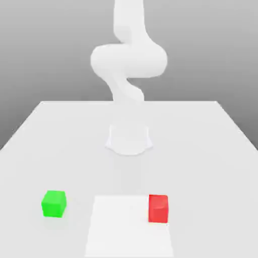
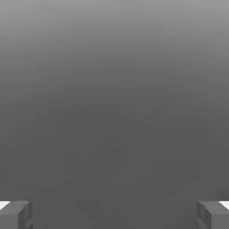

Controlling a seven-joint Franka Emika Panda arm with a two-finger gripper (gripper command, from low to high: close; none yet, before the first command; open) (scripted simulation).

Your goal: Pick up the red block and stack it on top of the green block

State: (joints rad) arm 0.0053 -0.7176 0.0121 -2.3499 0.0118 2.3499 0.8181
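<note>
You've got red [image 1: 158, 209] on the white patch's [image 1: 126, 227] edge — green [image 1: 54, 204] well apart, exterior view's left. Gripper [image 2: 114, 215] wide, nothing between the jaws.

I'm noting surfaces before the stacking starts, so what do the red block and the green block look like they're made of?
Red block: perhaps smooth plastic or painted wood, satin; flat even color, slightly varied shading, no grain.

Green block: likely similar, perhaps plastic; uniform bright color, crisp edges, faces differing only in shade.
</note>
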